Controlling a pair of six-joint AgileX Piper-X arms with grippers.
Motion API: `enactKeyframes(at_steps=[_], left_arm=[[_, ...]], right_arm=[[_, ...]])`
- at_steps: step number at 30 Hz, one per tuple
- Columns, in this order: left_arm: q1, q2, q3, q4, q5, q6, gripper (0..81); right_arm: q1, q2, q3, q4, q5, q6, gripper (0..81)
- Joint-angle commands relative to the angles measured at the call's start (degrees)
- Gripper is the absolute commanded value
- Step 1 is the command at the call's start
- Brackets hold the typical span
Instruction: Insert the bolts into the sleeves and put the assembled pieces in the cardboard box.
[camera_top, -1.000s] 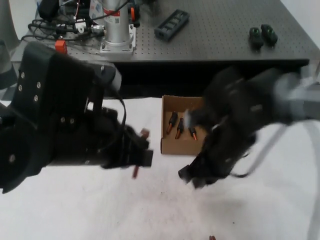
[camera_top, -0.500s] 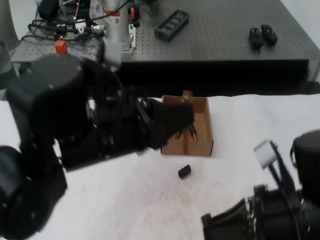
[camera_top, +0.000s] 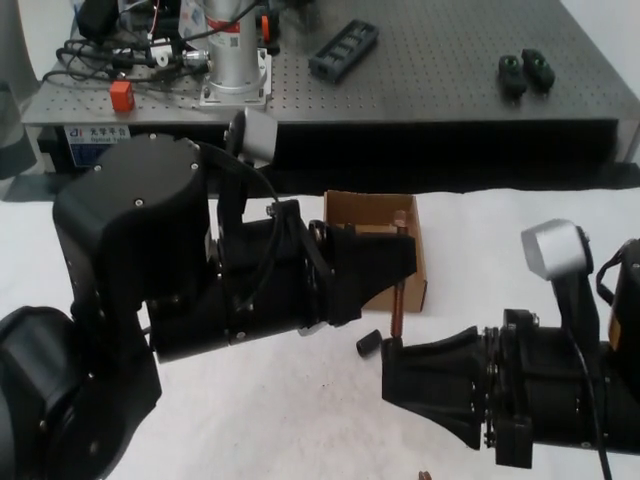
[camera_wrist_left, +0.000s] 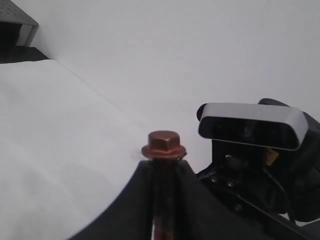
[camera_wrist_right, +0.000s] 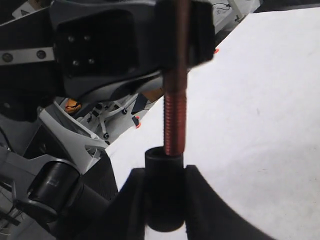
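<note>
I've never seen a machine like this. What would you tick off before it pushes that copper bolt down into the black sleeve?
1. Grip on the bolt: ok. The left tool clamps its shank, with the head above the fingers.
2. Grip on the sleeve: ok. The right tool presses on both of its sides.
3. Alignment: ok. In the right wrist view the threaded tip sits right at the sleeve's mouth.
4. Thread already inside the sleeve: cannot tell.
5. Room in the cardboard box: cannot tell. It is partly hidden in the high view.
</note>
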Motion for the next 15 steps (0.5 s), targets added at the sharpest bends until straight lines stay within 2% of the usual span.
enactKeyframes(at_steps=[1, 15], left_arm=[[-0.20, -0.20, -0.10, -1.17, 0.29, -1.43, 0.6], [-0.20, -0.20, -0.10, -1.16, 0.32, -4.18, 0.0]], right_arm=[[0.17, 0.14, -0.36, -1.74, 1.49, 0.44, 4.4], [0.17, 0.14, -0.36, -9.52, 6.38, 0.44, 4.4]])
